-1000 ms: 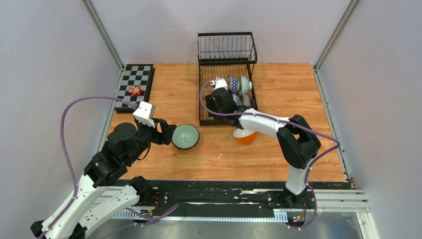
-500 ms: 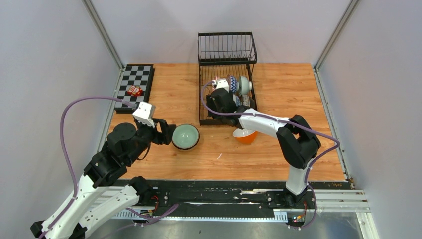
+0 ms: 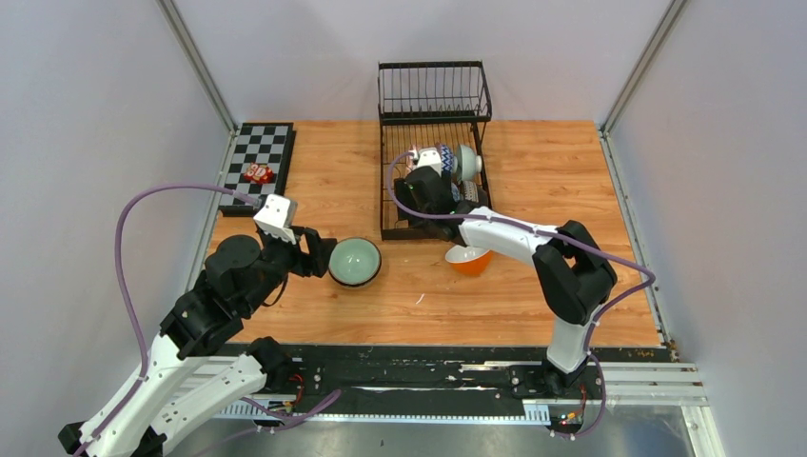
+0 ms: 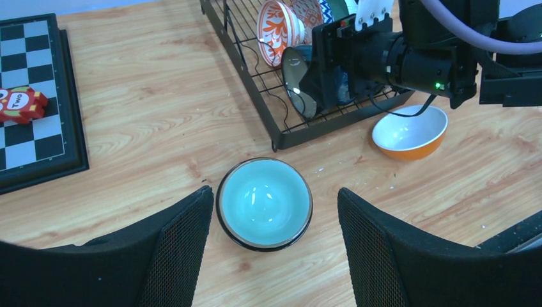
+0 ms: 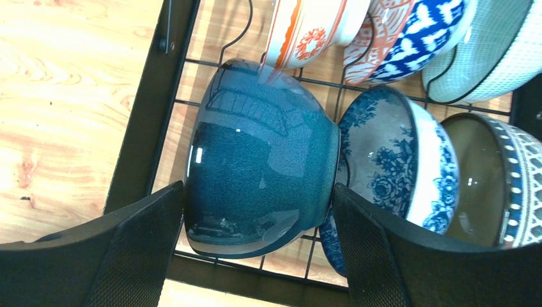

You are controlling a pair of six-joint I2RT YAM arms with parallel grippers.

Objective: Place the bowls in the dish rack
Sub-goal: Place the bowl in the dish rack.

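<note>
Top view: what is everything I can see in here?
Dish rack: one, black wire, table's far middle.
Dark teal bowl: one, on edge in rack.
Other racked bowls: at least five, blue, orange, green patterns.
Pale green bowl: one, on table, near left.
Orange bowl: one, white inside, beside rack's near edge.
Checkerboard: one, black-and-white, far left.
Red piece: one, on checkerboard.
Table: one, wood.
Left end effector: black, open, held high, left of pale green bowl.
Right end effector: black, flanking dark teal bowl.

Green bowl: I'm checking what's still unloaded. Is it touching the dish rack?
Apart. The left wrist view shows bare wood between the green bowl and the dish rack at its near corner.
</note>
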